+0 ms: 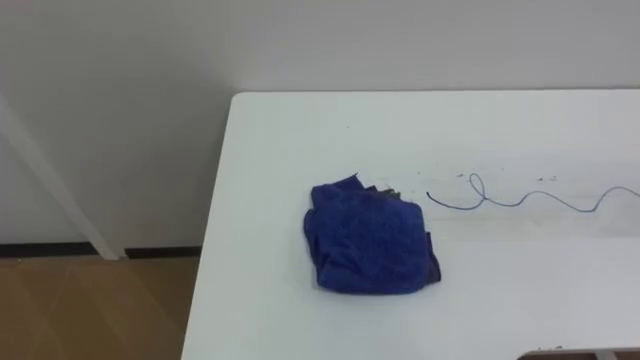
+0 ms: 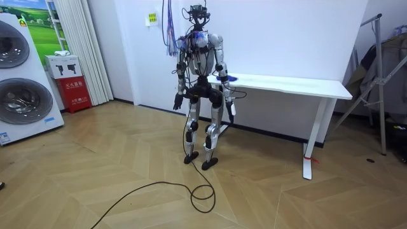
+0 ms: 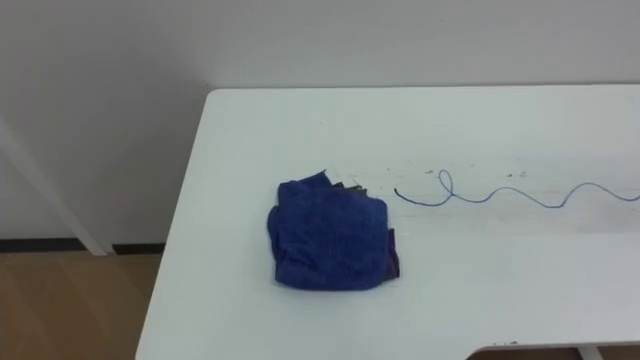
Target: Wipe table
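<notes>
On the table lies the cloth — robot hands hang clear, grasp unreadable.

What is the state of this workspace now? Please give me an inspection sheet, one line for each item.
Surface: white table against a white wall; the robot stands by its end on the room view's left.
Job's things: blue cloth, crumpled, lying near the table's left end, in no hand.
Clutter: thin blue wavy line on the table, right of the cloth; pen mark or thread, cannot tell.
Hands: left hand and right hand hang low at the robot's sides, away from the cloth.
Cables: a black one trails across the floor from the robot's feet; wires hang by its head.
Surroundings: wood floor; washing machines and a red box on the room view's left; a metal stand on its right.
</notes>
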